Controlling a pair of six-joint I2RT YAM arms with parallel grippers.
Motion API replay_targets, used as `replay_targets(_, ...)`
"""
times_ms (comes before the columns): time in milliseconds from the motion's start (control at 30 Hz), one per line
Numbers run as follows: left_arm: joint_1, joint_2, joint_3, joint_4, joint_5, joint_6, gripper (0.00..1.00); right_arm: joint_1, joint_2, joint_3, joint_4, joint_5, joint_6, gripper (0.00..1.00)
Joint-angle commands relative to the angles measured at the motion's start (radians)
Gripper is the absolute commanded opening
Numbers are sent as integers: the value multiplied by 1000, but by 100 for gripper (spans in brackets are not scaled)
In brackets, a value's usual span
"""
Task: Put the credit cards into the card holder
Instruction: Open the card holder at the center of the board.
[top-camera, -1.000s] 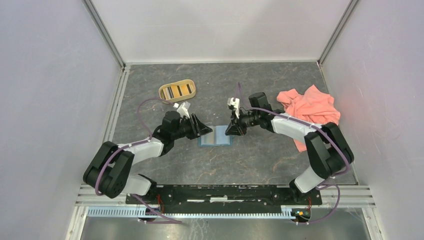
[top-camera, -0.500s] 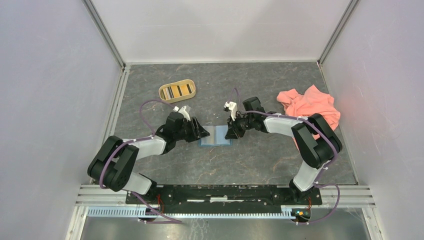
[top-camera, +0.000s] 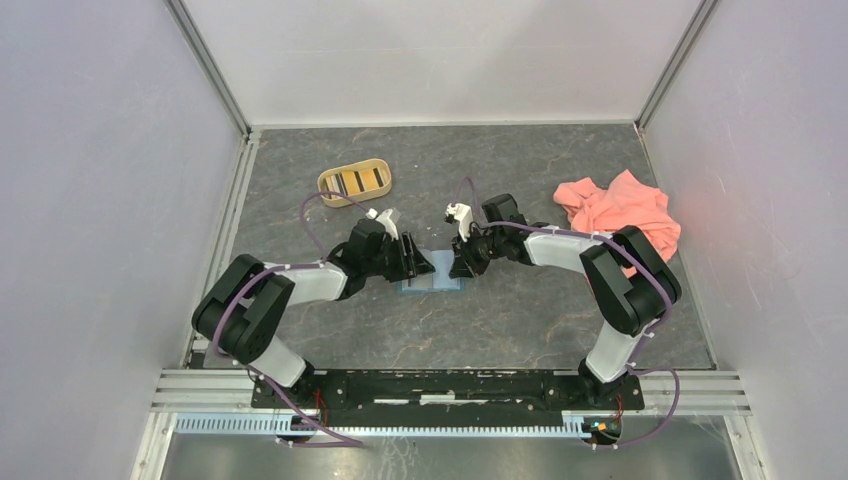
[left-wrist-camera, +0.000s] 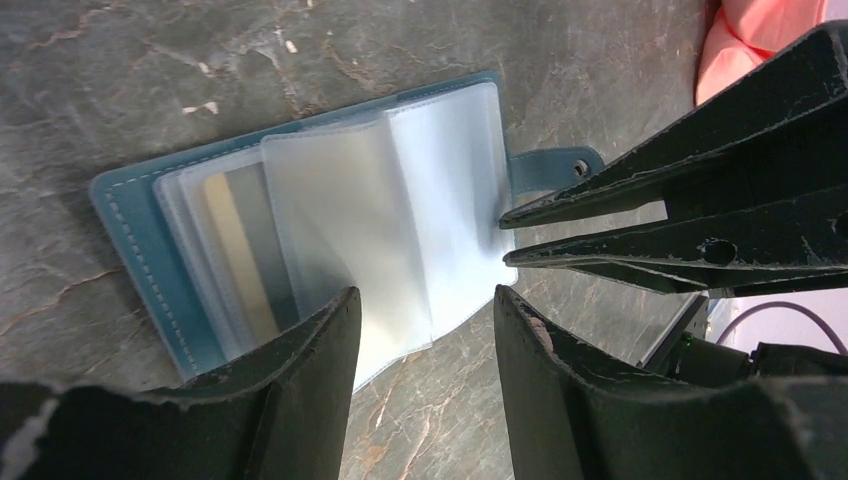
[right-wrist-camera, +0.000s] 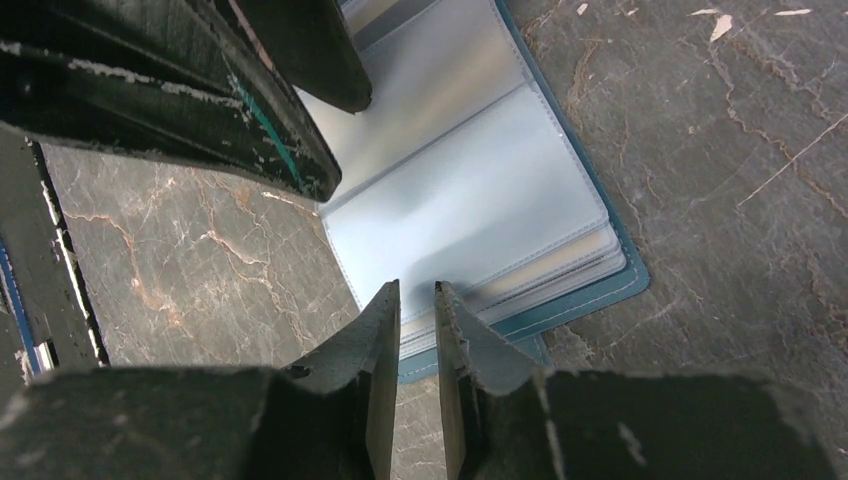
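Note:
The teal card holder (top-camera: 434, 281) lies open on the table between both grippers, its clear sleeves fanned up (left-wrist-camera: 400, 220) (right-wrist-camera: 470, 190). One yellow-gold card (left-wrist-camera: 238, 250) shows inside a left sleeve. More credit cards (top-camera: 356, 181), dark and yellow, lie in the tan tray. My left gripper (top-camera: 424, 266) (left-wrist-camera: 425, 300) is open and empty, hovering low over the holder's near edge. My right gripper (top-camera: 459, 268) (right-wrist-camera: 416, 290) has only a narrow gap between its jaws, with nothing in it. Its tips are over the holder's right edge and clasp tab (left-wrist-camera: 560, 168).
The tan oval tray (top-camera: 323, 185) stands at the back left. A crumpled pink cloth (top-camera: 620, 215) lies at the right, its edge showing in the left wrist view (left-wrist-camera: 760, 30). Grey walls enclose the dark marble table (top-camera: 500, 160).
My left gripper has moved right to the holder's left side and its jaws have widened. The right gripper has shifted slightly left and lower at the holder's right edge.

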Motion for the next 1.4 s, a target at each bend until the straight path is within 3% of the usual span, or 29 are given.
replay_targets(0,-13,10,35,52,36,-8,59,3,9,34,-23,40,-3,26)
replay_targets(233,-13,12,53,99,76,-38,60,1,-14,41,-35,44,-22,28)
replay_targets(433,-11,-123,92,-174,-173,101,63,-2,-32,34,-31,45,-28,29)
replay_targets(533,-11,-134,116,-260,-228,146,63,-3,-18,42,-38,38,-27,29)
replay_targets(1167,-26,1,122,-240,-147,107,63,-3,0,45,-44,40,-29,29)
replay_targets(1367,-49,51,121,-169,-82,59,63,-2,2,45,-44,33,-29,30)
